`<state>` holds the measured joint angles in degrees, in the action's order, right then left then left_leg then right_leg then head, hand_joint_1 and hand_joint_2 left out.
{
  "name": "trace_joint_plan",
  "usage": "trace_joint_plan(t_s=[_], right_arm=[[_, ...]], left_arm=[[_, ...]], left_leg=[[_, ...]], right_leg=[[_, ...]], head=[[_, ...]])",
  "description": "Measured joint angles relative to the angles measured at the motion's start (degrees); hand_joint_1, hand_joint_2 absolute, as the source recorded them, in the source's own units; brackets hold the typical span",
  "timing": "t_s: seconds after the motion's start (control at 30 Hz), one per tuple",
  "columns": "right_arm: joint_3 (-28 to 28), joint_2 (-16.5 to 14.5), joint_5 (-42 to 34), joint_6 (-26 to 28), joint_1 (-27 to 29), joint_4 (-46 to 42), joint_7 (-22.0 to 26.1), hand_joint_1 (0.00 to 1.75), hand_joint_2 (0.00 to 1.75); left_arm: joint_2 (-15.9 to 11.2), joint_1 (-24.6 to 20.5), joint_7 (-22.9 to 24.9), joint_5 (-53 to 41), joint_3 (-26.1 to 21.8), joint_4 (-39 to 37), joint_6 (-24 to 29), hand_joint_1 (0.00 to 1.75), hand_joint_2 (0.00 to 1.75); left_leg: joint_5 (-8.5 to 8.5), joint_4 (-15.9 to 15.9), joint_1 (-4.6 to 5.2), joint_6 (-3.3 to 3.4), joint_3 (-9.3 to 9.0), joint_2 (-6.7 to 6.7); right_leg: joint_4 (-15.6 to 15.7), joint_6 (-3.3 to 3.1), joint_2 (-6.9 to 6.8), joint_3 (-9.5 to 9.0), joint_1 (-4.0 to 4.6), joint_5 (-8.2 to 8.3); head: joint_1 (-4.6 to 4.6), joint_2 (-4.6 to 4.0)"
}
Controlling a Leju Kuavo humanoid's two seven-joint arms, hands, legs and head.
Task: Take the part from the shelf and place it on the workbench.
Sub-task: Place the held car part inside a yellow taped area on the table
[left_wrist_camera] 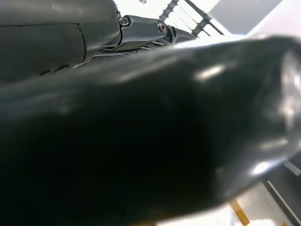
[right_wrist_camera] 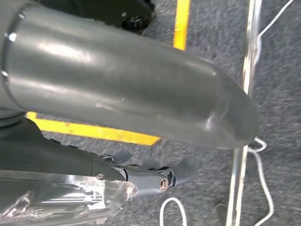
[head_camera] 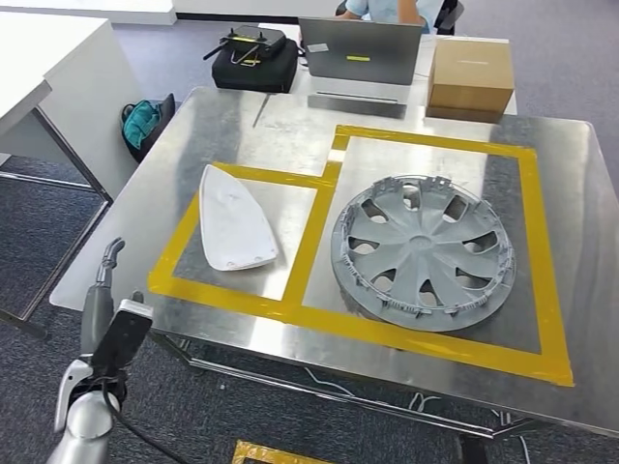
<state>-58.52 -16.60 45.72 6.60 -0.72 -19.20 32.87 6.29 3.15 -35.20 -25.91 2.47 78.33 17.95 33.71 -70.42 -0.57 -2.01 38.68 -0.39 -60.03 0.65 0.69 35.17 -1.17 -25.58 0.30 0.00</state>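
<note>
White teardrop-shaped part point(head_camera: 233, 218) lies flat on steel workbench point(head_camera: 219, 126), inside yellow-taped box.

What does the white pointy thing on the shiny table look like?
On the metal workbench, yellow tape marks two boxes. In the smaller, left-hand box lies the white part: flat, teardrop-shaped, pointed at the far end. Its neighbour, the grey wheel cover, is round with spokes.

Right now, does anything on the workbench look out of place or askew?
Nothing is spilled or visibly broken. The hubcap lies flat in the larger taped box, its edge on the front tape. The white panel lies at an angle in the smaller box, its tip touching the tape.
</note>
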Motion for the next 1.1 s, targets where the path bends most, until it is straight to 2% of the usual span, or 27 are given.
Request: trace_joint_plan(t_s=[0.03, 0.07, 0.1, 0.13, 0.2, 0.23, 0.27, 0.33, 0.37, 0.4, 0.43, 0.5, 0.53, 0.57, 0.6, 0.67, 0.73, 0.77, 0.87, 0.9, 0.93, 1.0, 1.03, 1.07, 1.1], right_arm=[[-0.3, 0.0, 0.1, 0.0, 0.2, -0.3, 0.0, 0.00, 0.00], [-0.7, -0.1, 0.1, 0.0, 0.4, -0.6, 0.0, 0.00, 0.00], [-1.0, -0.2, 0.2, -0.1, 0.6, -0.9, 0.0, 0.00, 0.00], [-1.4, -0.4, 0.4, -0.2, 0.7, -1.4, -0.2, 0.00, 0.00], [-2.0, -1.0, 1.0, -0.5, 0.8, -2.3, -0.7, 0.00, 0.00], [-2.4, -1.3, 1.4, -0.6, 0.8, -2.8, -1.0, 0.00, 0.00], [-2.7, -1.5, 1.8, -0.6, 0.8, -3.2, -1.2, 0.00, 0.00], [-3.1, -1.8, 2.3, -0.5, 0.9, -3.7, -1.5, 0.00, 0.00], [-3.3, -1.9, 2.7, -0.3, 1.0, -3.8, -1.6, 0.00, 0.00], [-3.5, -2.0, 3.1, -0.1, 1.0, -3.9, -1.8, 0.00, 0.00], [-3.6, -2.0, 3.6, 0.1, 1.1, -4.0, -1.9, 0.00, 0.00], [-3.8, -2.0, 4.3, 0.5, 1.0, -4.0, -2.1, 0.00, 0.00], [-3.8, -2.0, 4.5, 0.6, 0.9, -4.0, -2.1, 0.00, 0.00], [-3.8, -2.0, 4.7, 0.7, 0.8, -4.0, -2.1, 0.00, 0.00], [-3.8, -2.0, 4.8, 0.8, 0.8, -4.0, -2.1, 0.00, 0.00], [-3.9, -2.0, 4.9, 1.0, 0.8, -4.0, -2.2, 0.00, 0.00], [-3.9, -2.0, 4.9, 1.0, 0.8, -4.0, -2.2, 0.00, 0.00], [-3.9, -2.0, 5.0, 1.0, 0.8, -4.0, -2.2, 0.00, 0.00], [-3.9, -1.9, 7.1, 2.5, 0.7, -3.3, -2.3, 0.00, 0.00], [-4.0, -1.8, 7.7, 3.1, 0.7, -3.0, -2.4, 0.00, 0.00], [-4.0, -1.8, 8.0, 3.2, 0.7, -2.9, -2.4, 0.00, 0.00], [-4.0, -1.6, 8.6, 3.6, 0.7, -2.4, -2.3, 0.00, 0.00], [-4.0, -1.4, 9.0, 3.8, 0.6, -2.2, -2.3, 0.00, 0.00], [-4.0, -1.3, 9.3, 4.0, 0.5, -1.9, -2.3, 0.00, 0.00], [-4.0, -1.1, 9.7, 4.1, 0.3, -1.5, -2.4, 0.00, 0.00]], left_arm=[[0.0, 0.7, -1.0, 1.8, -1.8, -0.3, -0.8, 0.00, 0.00], [0.2, 1.2, -1.8, 3.1, -3.6, -0.7, -1.5, 0.00, 0.00], [0.4, 1.5, -2.5, 4.0, -5.3, -1.0, -2.1, 0.00, 0.00], [0.7, 1.8, -3.1, 4.7, -7.0, -1.5, -2.4, 0.00, 0.00], [1.6, 1.9, -3.9, 5.4, -10.1, -2.2, -2.5, 0.00, 0.00], [2.1, 1.9, -4.3, 5.8, -11.7, -2.7, -2.4, 0.00, 0.00], [2.6, 1.9, -4.5, 6.1, -13.2, -3.2, -2.3, 0.00, 0.00], [3.4, 2.3, -4.6, 6.8, -15.6, -4.2, -1.8, 0.00, 0.00], [3.7, 2.4, -4.7, 7.2, -16.5, -4.6, -1.6, 0.00, 0.00], [4.1, 2.5, -4.7, 7.8, -17.3, -5.1, -1.3, 0.00, 0.00], [4.4, 2.5, -4.8, 8.4, -18.0, -5.6, -1.0, 0.00, 0.00], [4.9, 2.5, -4.8, 9.4, -19.3, -6.6, -0.5, 0.00, 0.00], [5.1, 2.6, -4.8, 9.7, -19.8, -7.2, -0.4, 0.00, 0.00], [5.3, 2.6, -4.8, 9.9, -20.3, -7.6, -0.3, 0.00, 0.00], [5.4, 2.7, -4.8, 10.1, -20.7, -8.0, -0.3, 0.00, 0.00], [5.6, 2.8, -4.8, 10.5, -21.1, -8.4, -0.3, 0.00, 0.00], [5.6, 2.8, -4.8, 10.6, -21.2, -8.4, -0.3, 0.00, 0.00], [5.6, 2.9, -4.8, 10.8, -21.3, -8.5, -0.3, 0.00, 0.00], [6.4, 3.4, -5.0, 12.7, -23.1, -9.7, -0.9, 0.00, 0.00], [6.7, 3.7, -5.0, 13.5, -23.7, -10.3, -1.5, 0.00, 0.00], [6.8, 3.9, -5.0, 14.4, -24.2, -10.7, -2.6, 0.00, 0.00], [7.1, 3.6, -4.8, 18.0, -25.4, -12.4, -8.0, 0.00, 0.00], [7.3, 3.3, -4.4, 20.5, -26.4, -13.7, -11.8, 0.00, 0.00], [7.4, 3.0, -4.0, 23.1, -27.6, -15.1, -15.6, 0.00, 0.00], [7.6, 2.9, -3.4, 25.3, -28.9, -16.6, -19.0, 0.00, 0.00]], left_leg=[[0.95, -2.5, 0.03, 0.14, 0.71, 0.00], [0.77, -3.1, 0.08, 0.38, 0.44, 0.00], [-0.39, -1.5, 0.19, 0.75, -0.93, 0.00], [-1.92, 1.8, 0.36, 1.22, -3.24, 0.00], [-3.65, 9.6, 0.85, 2.04, -8.53, 0.06], [-3.89, 12.2, 1.08, 2.19, -10.10, 0.09], [-3.91, 13.6, 1.26, 2.21, -10.75, 0.12], [-4.78, 14.2, 1.27, 2.36, -10.24, 0.11], [-5.37, 14.3, 1.17, 2.60, -9.88, 0.06], [-6.03, 14.5, 1.03, 2.90, -9.42, -0.03], [-6.66, 14.6, 0.89, 3.15, -8.88, -0.15], [-7.77, 14.6, 0.91, 3.45, -7.50, -0.50], [-8.35, 14.6, 0.94, 3.47, -6.76, -0.71], [-8.94, 14.5, 0.96, 3.43, -5.95, -1.01], [-9.48, 14.5, 0.98, 3.35, -5.23, -1.36], [-10.09, 14.5, 0.98, 3.22, -4.38, -1.84], [-10.21, 14.5, 0.98, 3.19, -4.21, -1.96], [-10.39, 14.5, 0.97, 3.10, -3.95, -2.19], [-12.91, 14.8, 0.71, 1.79, -1.80, -4.24], [-13.18, 14.7, 0.76, 1.23, -1.12, -4.14], [-12.17, 13.7, 0.86, 0.85, -0.51, -3.37], [-8.15, 8.0, 0.95, 0.18, 1.76, -1.15], [-6.03, 4.0, 0.81, -0.04, 3.17, -0.59], [-4.63, 0.5, 0.70, -0.17, 4.20, -0.33], [-4.20, -1.3, 0.62, -0.20, 4.42, -0.19]], right_leg=[[0.0, -0.13, -0.01, 0.62, 0.19, 0.43], [0.0, -0.17, -0.01, 1.21, 0.39, 0.85], [0.0, -0.16, -0.02, 1.78, 0.58, 1.29], [0.0, -0.10, -0.02, 2.28, 0.72, 1.75], [0.0, 0.19, -0.06, 3.07, 0.96, 2.67], [0.1, 0.42, -0.10, 3.27, 0.99, 3.18], [0.3, 0.72, -0.16, 3.38, 0.97, 3.70], [0.7, 1.40, -0.26, 3.51, 0.82, 4.62], [0.7, 1.76, -0.30, 3.82, 0.78, 4.29], [-0.3, 2.07, -0.33, 4.29, 0.78, 2.86], [-2.4, 2.32, -0.36, 4.99, 0.78, 0.53], [-9.3, 2.57, -0.39, 6.53, 0.80, -4.96], [-12.4, 2.60, -0.38, 6.93, 0.84, -6.45], [-14.0, 2.57, -0.35, 6.60, 0.91, -6.74], [-13.9, 2.48, -0.29, 5.60, 0.98, -6.10], [-12.0, 2.32, -0.17, 3.52, 1.05, -4.52], [-11.1, 2.27, -0.11, 2.82, 1.06, -4.08], [-9.3, 2.16, 0.16, 1.48, 1.06, -3.56], [1.7, 1.15, 2.31, -5.24, 0.94, -2.95], [3.7, 0.69, 2.38, -6.15, 0.84, -2.99], [4.0, 0.28, 1.57, -5.97, 0.75, -2.60], [4.1, -0.25, -0.12, -5.61, 0.75, -2.12], [4.0, -0.34, -0.99, -5.38, 0.80, -2.05], [3.8, -0.36, -1.78, -5.18, 0.87, -2.03], [3.6, -0.37, -2.52, -4.98, 0.95, -2.02]], head=[[-0.03, 0.00], [-0.05, 0.00], [-0.04, 0.00], [-0.04, 0.00], [-0.02, 0.00], [-0.04, 0.00], [-0.14, 0.00], [-0.33, 0.00], [-0.37, 0.00], [-0.26, 0.00], [-0.15, 0.00], [0.07, 0.00], [0.07, 0.00], [0.06, 0.00], [0.08, 0.00], [0.11, 0.00], [0.11, 0.00], [0.10, 0.00], [-0.02, 0.00], [-0.08, 0.00], [-0.14, 0.00], [-0.37, 0.00], [-0.44, 0.00], [-0.46, 0.00], [-0.46, 0.00]])
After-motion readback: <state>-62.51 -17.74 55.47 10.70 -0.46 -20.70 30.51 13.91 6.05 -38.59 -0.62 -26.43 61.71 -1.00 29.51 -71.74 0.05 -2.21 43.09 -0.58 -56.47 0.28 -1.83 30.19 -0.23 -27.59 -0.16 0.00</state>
